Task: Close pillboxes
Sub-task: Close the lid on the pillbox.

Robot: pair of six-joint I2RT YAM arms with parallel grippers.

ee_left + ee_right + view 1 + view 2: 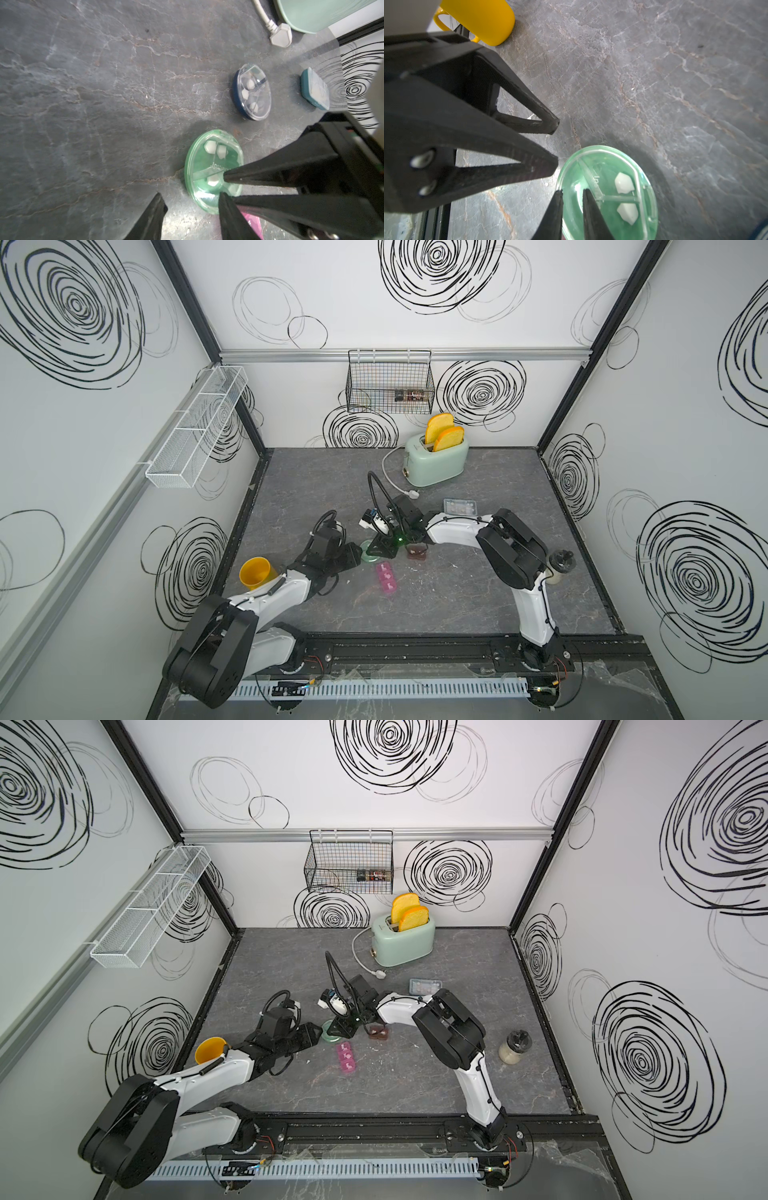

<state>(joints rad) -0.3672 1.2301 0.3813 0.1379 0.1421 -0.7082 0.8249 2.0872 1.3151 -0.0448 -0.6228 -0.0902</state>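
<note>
Round green translucent pillbox (207, 162): I see it flat on the grey marbled tabletop (83, 104), mid-table.
Right gripper (572, 192): jaws slightly apart, tips touching its clear lid.
Left gripper (190, 196): jaws apart, one finger at its rim.

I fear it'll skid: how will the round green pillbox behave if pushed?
The round green pillbox lies flat and low on the table, so it likely won't tip or roll. Its glossy plastic could slide there under a sideways push. Translucent walls and a few small pills suggest it is light.
</note>
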